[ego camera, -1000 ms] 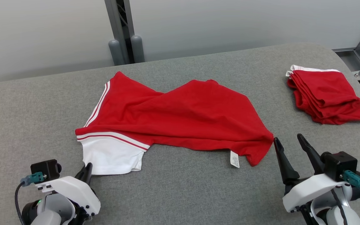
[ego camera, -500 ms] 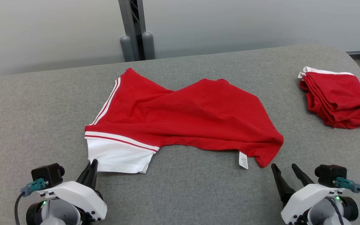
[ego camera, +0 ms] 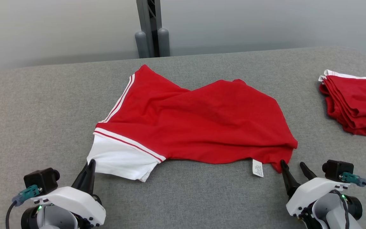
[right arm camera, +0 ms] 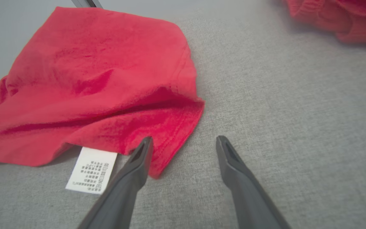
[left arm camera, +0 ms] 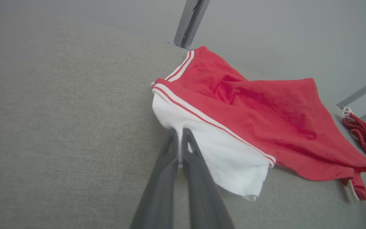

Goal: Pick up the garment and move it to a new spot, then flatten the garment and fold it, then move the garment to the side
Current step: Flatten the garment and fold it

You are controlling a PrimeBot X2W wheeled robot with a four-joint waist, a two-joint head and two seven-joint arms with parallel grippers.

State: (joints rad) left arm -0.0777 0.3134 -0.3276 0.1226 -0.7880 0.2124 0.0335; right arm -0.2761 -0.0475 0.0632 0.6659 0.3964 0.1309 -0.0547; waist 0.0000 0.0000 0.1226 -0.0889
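1. Left gripper [left arm camera: 178, 133]: jaws pressed together on the white hem corner of the garment [ego camera: 202, 127].
2. Right gripper [right arm camera: 184, 139]: jaws wide. It has closed in on the red corner, and one finger now overlaps it beside the care label [ego camera: 257, 167]. A second grip for spreading seems near.
3. Arms: both low, fingers pointing across the table [ego camera: 43, 111].
4. Garment: rumpled, mid-table, well apart from the folded pile [ego camera: 354, 101].

garment [ego camera: 202, 124]: 1, frame centre | folded stack [ego camera: 357, 101]: 1, right edge (pieces uncountable) | label [ego camera: 257, 168]: 1 | left gripper [ego camera: 91, 163] plus right gripper [ego camera: 292, 163]: 2, lower corners | posts [ego camera: 141, 44]: 2, top centre | table [ego camera: 43, 105]: 1
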